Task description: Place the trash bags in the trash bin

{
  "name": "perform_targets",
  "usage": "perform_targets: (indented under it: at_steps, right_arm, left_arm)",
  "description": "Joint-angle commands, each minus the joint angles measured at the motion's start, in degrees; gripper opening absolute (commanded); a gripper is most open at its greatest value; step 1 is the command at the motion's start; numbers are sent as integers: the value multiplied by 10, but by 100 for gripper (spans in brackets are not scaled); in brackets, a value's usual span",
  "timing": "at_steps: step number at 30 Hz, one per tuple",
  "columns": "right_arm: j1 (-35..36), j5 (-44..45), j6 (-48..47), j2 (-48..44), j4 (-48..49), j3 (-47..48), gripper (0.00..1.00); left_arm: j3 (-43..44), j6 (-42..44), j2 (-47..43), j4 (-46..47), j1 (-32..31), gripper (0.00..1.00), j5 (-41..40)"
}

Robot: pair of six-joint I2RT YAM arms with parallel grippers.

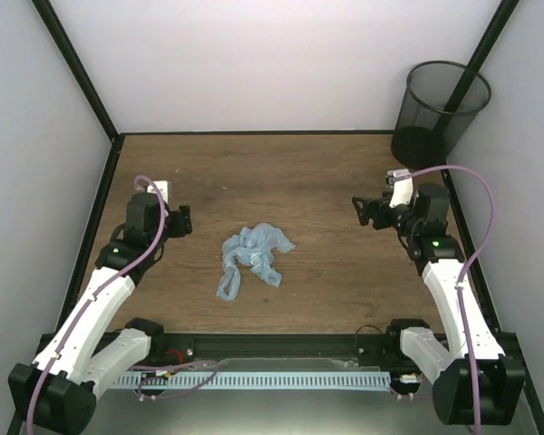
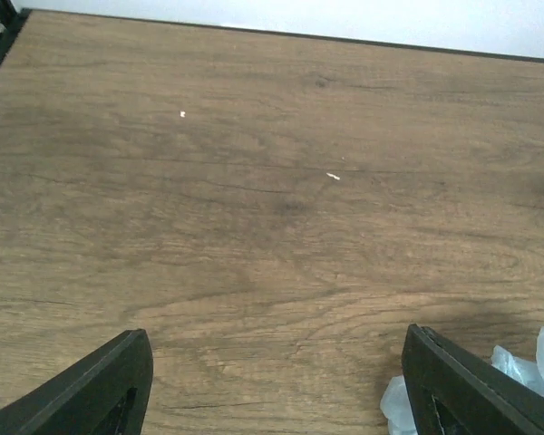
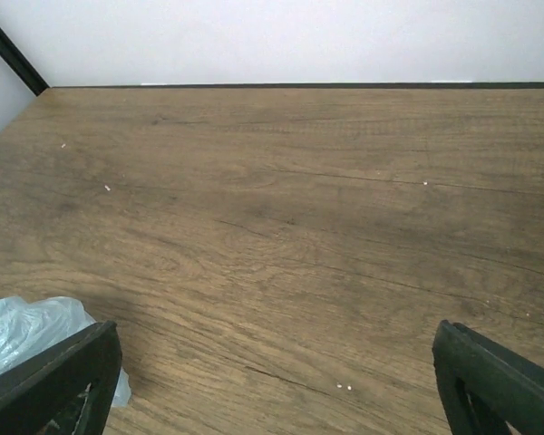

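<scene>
The light-blue trash bag [image 1: 251, 256] lies crumpled on the wooden table near its middle. A corner of it shows at the lower right of the left wrist view [image 2: 526, 376] and at the lower left of the right wrist view [image 3: 27, 331]. The black wire-mesh trash bin [image 1: 438, 113] stands upright at the far right corner. My left gripper [image 1: 185, 219] is open and empty, left of the bag. My right gripper [image 1: 358, 211] is open and empty, right of the bag and in front of the bin.
Black frame posts [image 1: 77, 68] rise at the far corners, and pale walls close in the table on three sides. A white piece is part of the left arm. A black rail [image 1: 281, 344] runs along the near edge.
</scene>
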Motion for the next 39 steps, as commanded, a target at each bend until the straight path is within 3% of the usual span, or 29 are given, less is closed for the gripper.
perform_targets:
  at_steps: [1, 9, 14, 18, 23, 31, 39]
  right_arm:
    - [-11, -25, 12, -12, 59, -16, 97]
    - [-18, -51, -12, -21, 101, -45, 100]
    - [-20, -79, -55, -21, 103, -51, 100]
    - [-21, -89, -73, -16, 98, -49, 100]
    - [-23, -105, -83, -19, 93, -49, 100]
    - [-24, -132, -100, -20, 89, -46, 100]
    - [-24, -160, -104, -11, 81, -45, 100]
  left_arm:
    - [-21, -11, 4, 42, 24, 77, 57]
    - [-30, -30, 11, 48, 13, 79, 107]
    - [36, -56, 60, -3, -84, 82, 107]
    - [106, -87, 111, -80, -168, 97, 98]
    - [165, -145, 138, -200, -231, 100, 71]
    - [140, -183, 124, -275, -245, 99, 117]
    - [107, -193, 116, -243, -247, 98, 125]
